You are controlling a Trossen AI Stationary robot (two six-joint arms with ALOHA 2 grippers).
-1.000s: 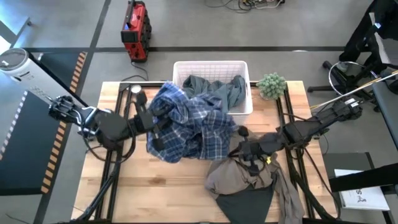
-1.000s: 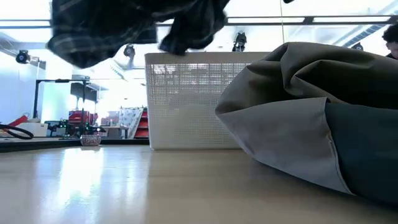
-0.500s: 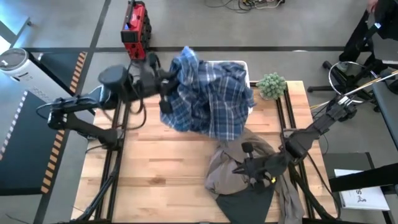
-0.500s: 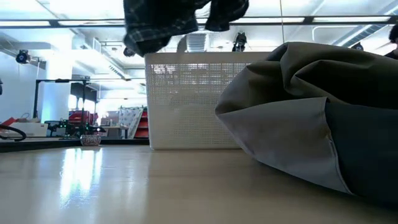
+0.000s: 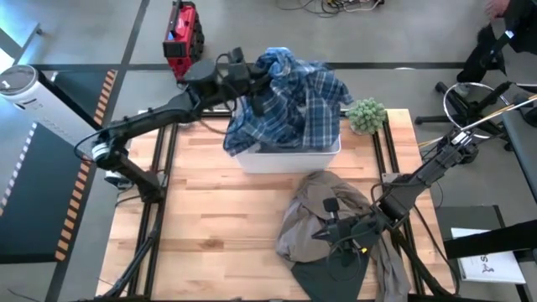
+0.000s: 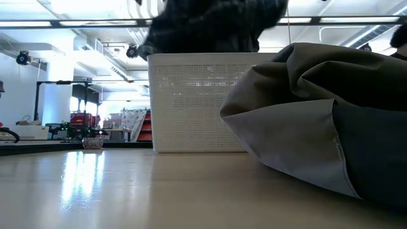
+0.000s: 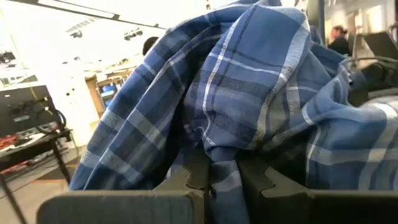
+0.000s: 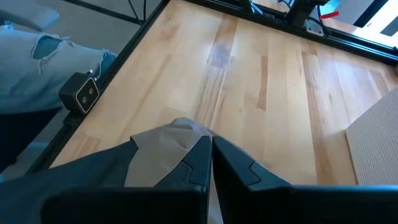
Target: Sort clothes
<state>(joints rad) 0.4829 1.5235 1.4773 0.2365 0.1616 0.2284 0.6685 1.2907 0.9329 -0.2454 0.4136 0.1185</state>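
Over bin [image 5: 289, 158] rim, left tool [image 5: 257, 89] clamps plaid shirt [image 5: 295, 105], right tool [image 5: 342, 236] hovers shut above taupe garment [image 5: 323, 210]

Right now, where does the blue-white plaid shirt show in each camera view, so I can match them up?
High view: blue-white plaid shirt at top centre, draped over the white bin, held by the left hand.
Low view: a dark bunch along the top edge, above the bin.
Left wrist view: fills the picture, pinched between the fingers.
Right wrist view: not in it.
Shared landmark: the white bin.
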